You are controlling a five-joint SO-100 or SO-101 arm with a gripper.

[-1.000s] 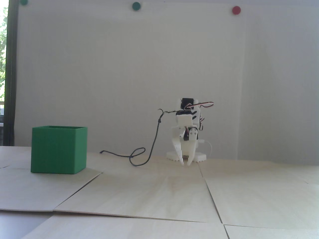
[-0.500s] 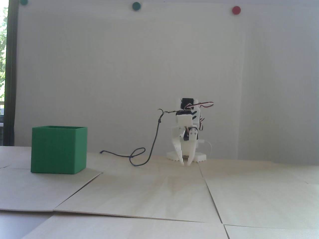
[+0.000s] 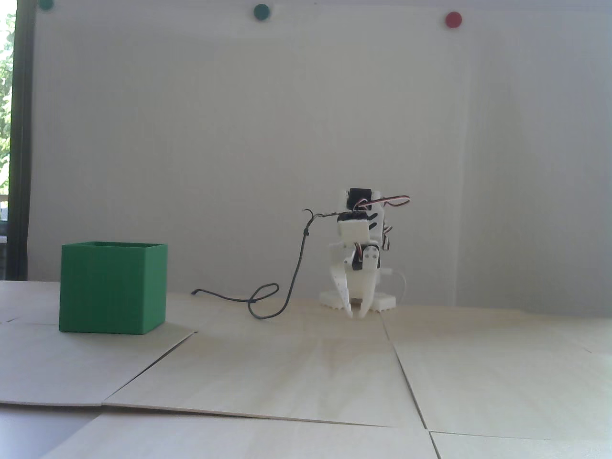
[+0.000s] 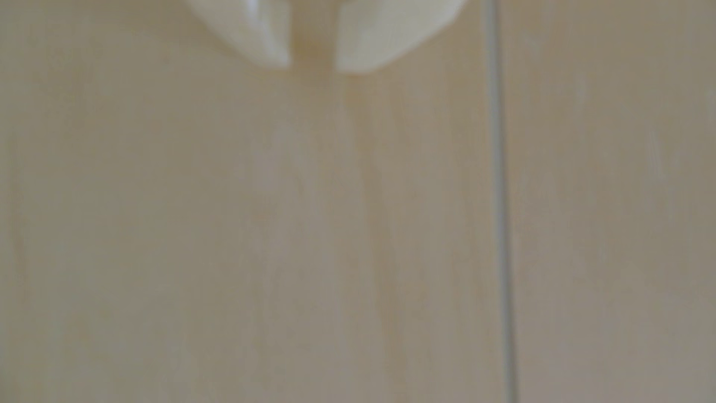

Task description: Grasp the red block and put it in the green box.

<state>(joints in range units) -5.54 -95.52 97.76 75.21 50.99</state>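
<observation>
The green box (image 3: 113, 287) stands open-topped on the pale wooden table at the left of the fixed view. The red block shows in neither view. The white arm is folded over its base at the back centre. My gripper (image 3: 356, 314) points down, its tips just above the table, far to the right of the box. In the wrist view the gripper (image 4: 313, 66) enters from the top edge, its white fingers (image 4: 267, 42) nearly together with only a narrow gap and nothing between them. Only bare wood lies under them.
A dark cable (image 3: 267, 301) loops on the table between the box and the arm's base (image 3: 382, 301). The table is made of wooden panels with seams (image 3: 406, 377); one seam (image 4: 501, 217) runs right of the gripper. A white wall stands behind.
</observation>
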